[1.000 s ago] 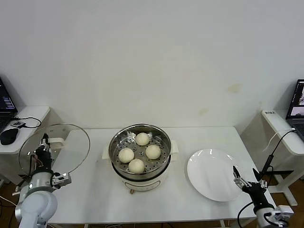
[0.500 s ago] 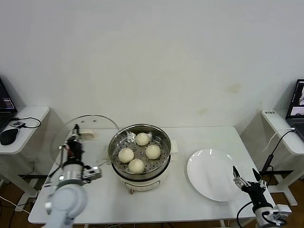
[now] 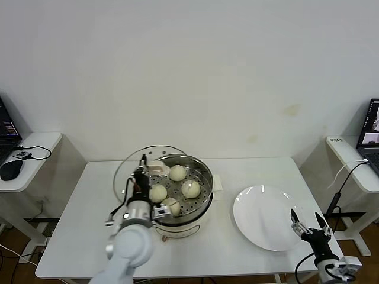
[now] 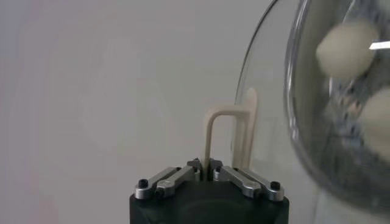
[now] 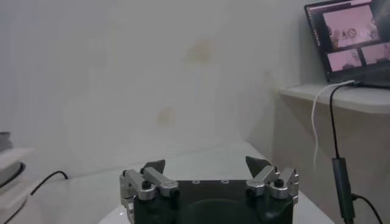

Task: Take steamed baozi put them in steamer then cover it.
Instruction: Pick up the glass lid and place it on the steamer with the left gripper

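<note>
Left gripper (image 3: 143, 167), clamping the cover (image 3: 155, 171), hides part of the steamer (image 3: 201, 177).

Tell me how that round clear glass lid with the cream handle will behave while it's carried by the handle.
The round clear glass lid looks rigid and probably breakable. Held tilted by its cream handle in the shut left pincer, it may swing or twist. Its metal rim could knock the shiny steel steamer basket.
</note>
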Controlling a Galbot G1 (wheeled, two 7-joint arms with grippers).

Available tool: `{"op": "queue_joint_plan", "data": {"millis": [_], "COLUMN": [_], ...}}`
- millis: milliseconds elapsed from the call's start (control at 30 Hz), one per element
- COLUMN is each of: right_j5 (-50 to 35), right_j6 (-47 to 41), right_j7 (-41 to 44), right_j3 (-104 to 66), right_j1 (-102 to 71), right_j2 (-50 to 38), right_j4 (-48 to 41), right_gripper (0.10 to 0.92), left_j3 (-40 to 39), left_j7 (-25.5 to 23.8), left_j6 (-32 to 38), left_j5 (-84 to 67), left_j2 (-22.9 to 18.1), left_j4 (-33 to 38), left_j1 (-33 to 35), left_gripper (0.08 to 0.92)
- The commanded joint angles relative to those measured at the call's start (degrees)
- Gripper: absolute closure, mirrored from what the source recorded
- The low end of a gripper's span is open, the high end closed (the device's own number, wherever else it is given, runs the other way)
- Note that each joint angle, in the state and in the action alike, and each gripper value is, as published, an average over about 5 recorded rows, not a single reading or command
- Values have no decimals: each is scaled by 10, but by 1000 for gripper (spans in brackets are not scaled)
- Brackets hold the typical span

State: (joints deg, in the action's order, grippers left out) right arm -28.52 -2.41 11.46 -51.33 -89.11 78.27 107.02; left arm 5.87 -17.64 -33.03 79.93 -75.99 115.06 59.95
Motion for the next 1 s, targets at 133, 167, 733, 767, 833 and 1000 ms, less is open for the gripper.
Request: {"op": "queue_joint_plan", "data": {"millis": [133,167,733,767,833,1000], "right_j5": [1,1,-4,-4,-4,-5], "right_j6": [0,0,4,4,3,3], "right_j7": [1,1,3,3,3,4], "right_j3": [-3,-4,-12,-12,-14,-15], "right_j1": [5,5,6,6,6,5], "right_j2": [-1,-1,-4,-4,-5,-6], "right_j4": [-7,-7,-12,-12,-11,-10], "right_gripper": [203,203,203,203,203,203], "left_j3": [-77,-76,-62,-62,-62,-59], "left_j7": [-8,-6,-7,-7,-6,-4], "left_j6": [-16,-16,-15,-15,-15,-14], "left_j5": [11,13,66,67,71,76], "left_j2": [-62,-63,-58,-59,-60,-59], "left_j4": [-75,-78,-98,-98,-99,-100], "left_j1": [-59,-59,-39,-38,-37,-34], "left_gripper": [853,853,853,853,853,853]}}
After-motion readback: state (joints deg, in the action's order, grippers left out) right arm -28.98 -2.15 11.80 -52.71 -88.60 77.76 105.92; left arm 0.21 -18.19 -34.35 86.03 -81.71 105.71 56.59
